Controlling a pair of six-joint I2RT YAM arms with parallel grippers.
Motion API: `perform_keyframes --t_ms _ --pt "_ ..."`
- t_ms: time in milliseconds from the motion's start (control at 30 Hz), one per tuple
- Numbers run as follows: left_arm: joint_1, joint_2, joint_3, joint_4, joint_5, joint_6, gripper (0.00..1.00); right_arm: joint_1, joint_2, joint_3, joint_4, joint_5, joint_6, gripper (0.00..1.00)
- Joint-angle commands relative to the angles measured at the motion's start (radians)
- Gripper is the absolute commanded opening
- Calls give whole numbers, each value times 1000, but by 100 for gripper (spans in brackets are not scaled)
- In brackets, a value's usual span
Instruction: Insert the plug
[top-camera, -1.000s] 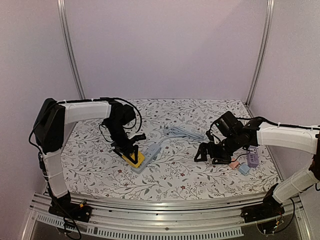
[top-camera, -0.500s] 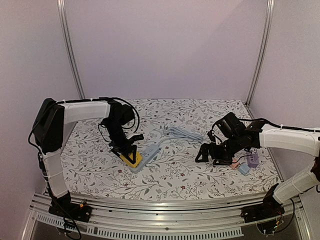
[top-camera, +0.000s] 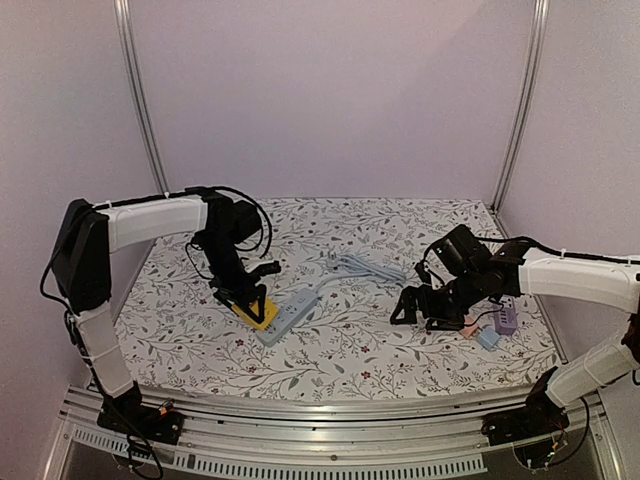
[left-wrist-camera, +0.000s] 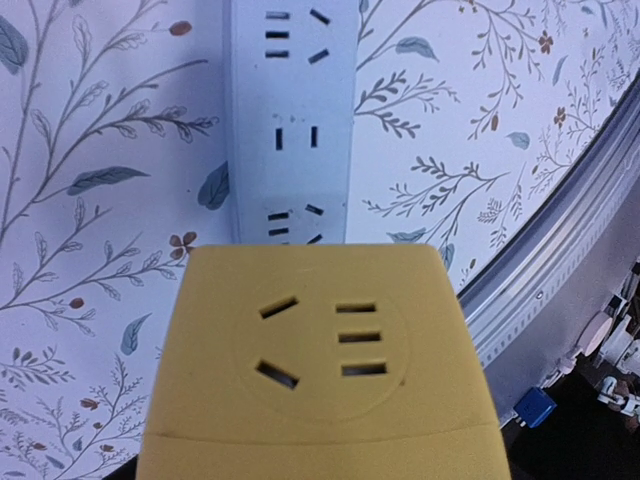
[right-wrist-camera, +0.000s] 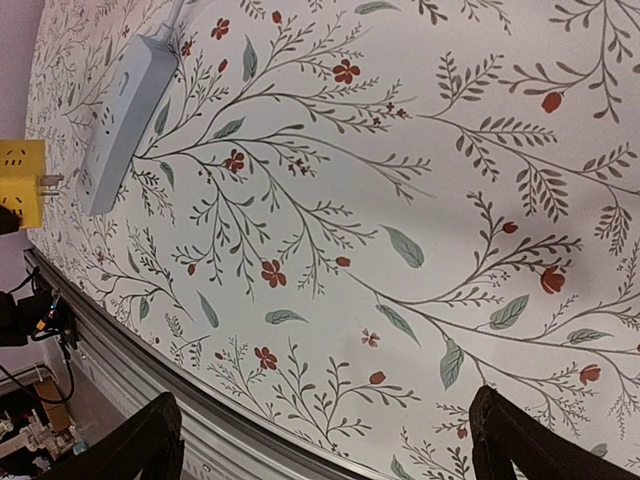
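Note:
The plug is a yellow block (top-camera: 258, 313) with socket slots on its upper face (left-wrist-camera: 320, 350). My left gripper (top-camera: 243, 298) is shut on it and holds it low over the table, at the left end of the grey power strip (top-camera: 290, 312). In the right wrist view its metal prongs (right-wrist-camera: 50, 182) point at the strip's near end (right-wrist-camera: 100, 185), with a small gap between them. The left wrist view shows the strip's sockets (left-wrist-camera: 292, 135) just beyond the plug, and my own fingers are hidden behind it. My right gripper (top-camera: 420, 308) hovers open over bare cloth (right-wrist-camera: 325, 440), holding nothing.
The strip's grey cable (top-camera: 365, 266) lies bundled behind it. Small pink (top-camera: 466, 327), purple (top-camera: 506, 320) and blue (top-camera: 488, 339) adapters sit beside my right arm. The metal rail (top-camera: 330, 410) runs along the table's front edge.
My left arm has drawn the yellow plug a little to the left, and it is still at the strip's left end. The right arm has barely shifted.

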Motion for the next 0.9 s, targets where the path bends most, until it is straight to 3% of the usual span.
perform_keyframes --t_ms 0,867 --pt "13 1 7 -10 -4 -2 0 10 -14 -13 20 0 12 99" --pt "-39 83 48 -25 -77 9 0 12 -8 -28 28 1 9 99"
